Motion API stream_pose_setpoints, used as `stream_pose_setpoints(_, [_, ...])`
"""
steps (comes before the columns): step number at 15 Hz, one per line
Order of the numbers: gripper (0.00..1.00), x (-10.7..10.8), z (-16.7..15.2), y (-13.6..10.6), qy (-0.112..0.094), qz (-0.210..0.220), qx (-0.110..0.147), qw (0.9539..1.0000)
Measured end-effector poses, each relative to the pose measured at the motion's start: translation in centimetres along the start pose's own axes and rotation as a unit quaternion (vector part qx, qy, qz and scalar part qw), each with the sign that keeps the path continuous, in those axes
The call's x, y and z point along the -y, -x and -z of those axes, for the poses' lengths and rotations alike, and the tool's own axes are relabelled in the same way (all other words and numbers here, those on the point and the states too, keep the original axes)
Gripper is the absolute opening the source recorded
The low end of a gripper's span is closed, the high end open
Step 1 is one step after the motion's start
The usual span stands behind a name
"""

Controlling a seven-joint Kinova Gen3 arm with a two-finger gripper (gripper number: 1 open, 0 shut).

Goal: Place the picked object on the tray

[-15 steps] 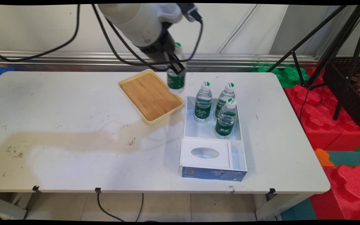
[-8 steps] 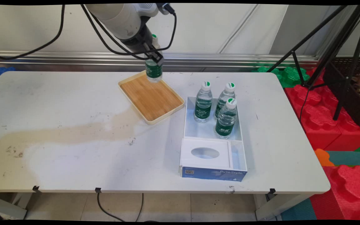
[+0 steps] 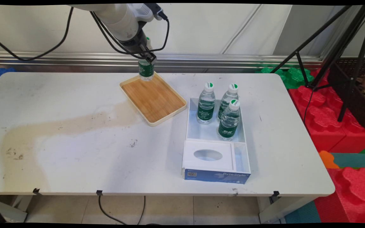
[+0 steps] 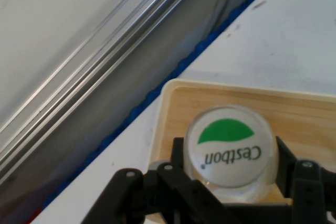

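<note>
Clenched round a clear plastic water bottle with a green label (image 3: 146,70), my end effector (image 3: 147,59) holds it upright over the far corner of the bamboo tray (image 3: 153,97) beneath me.

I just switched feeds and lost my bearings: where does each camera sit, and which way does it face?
Main view: fixed above the table's near side, looking across to the wall; shows the arm and claw.
Hand view: on the hand, looking down along the claw at the bottle cap.
Both show the held bottle and the wooden tray.
</note>
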Motion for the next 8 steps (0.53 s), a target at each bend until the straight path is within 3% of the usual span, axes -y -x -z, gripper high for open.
stream_pose_setpoints(8, [0.0,2.9,-6.7,-0.2,-0.002,0.021,0.021,0.9996])
